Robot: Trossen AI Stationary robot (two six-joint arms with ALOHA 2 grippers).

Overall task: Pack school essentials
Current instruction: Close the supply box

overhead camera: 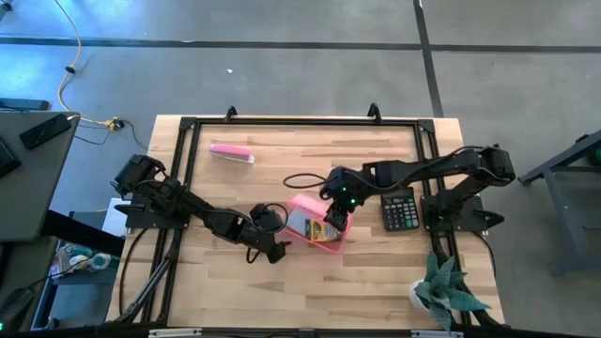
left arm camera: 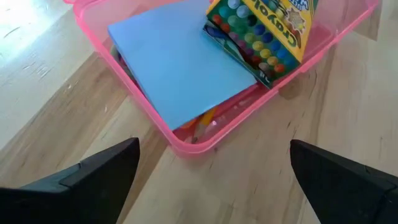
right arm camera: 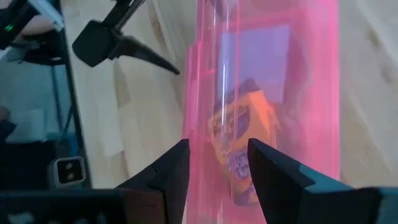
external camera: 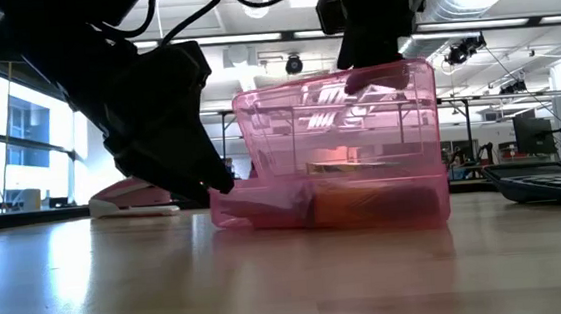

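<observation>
A clear pink case [overhead camera: 317, 231] lies on the table with its lid [external camera: 356, 101] standing raised over the base. Inside lie a light-blue note pad [left arm camera: 180, 68], a yellow-green crayon box [left arm camera: 261, 31] leaning on the pad, and pencils [left arm camera: 204, 122] under the pad. My right gripper [overhead camera: 338, 203] is over the case, part open at the lid. My left gripper [left arm camera: 214, 180] stands open just off the case's near-left end, with nothing between its fingers. My right gripper is at the free top edge of the lid [right arm camera: 217, 155], its two fingers [right arm camera: 267, 168] not closed on it. The fingers slant down from above and from the table's right. The lid stands nearly upright over the base [external camera: 335, 208], which rests flat on the table.
A black calculator [overhead camera: 399, 208] lies right of the case, close under the right arm. A pink oblong bar [overhead camera: 231, 153] lies at the far left. A potted plant [overhead camera: 447, 291] stands at the near right corner. Black frame rails [overhead camera: 300, 120] line the table's edges.
</observation>
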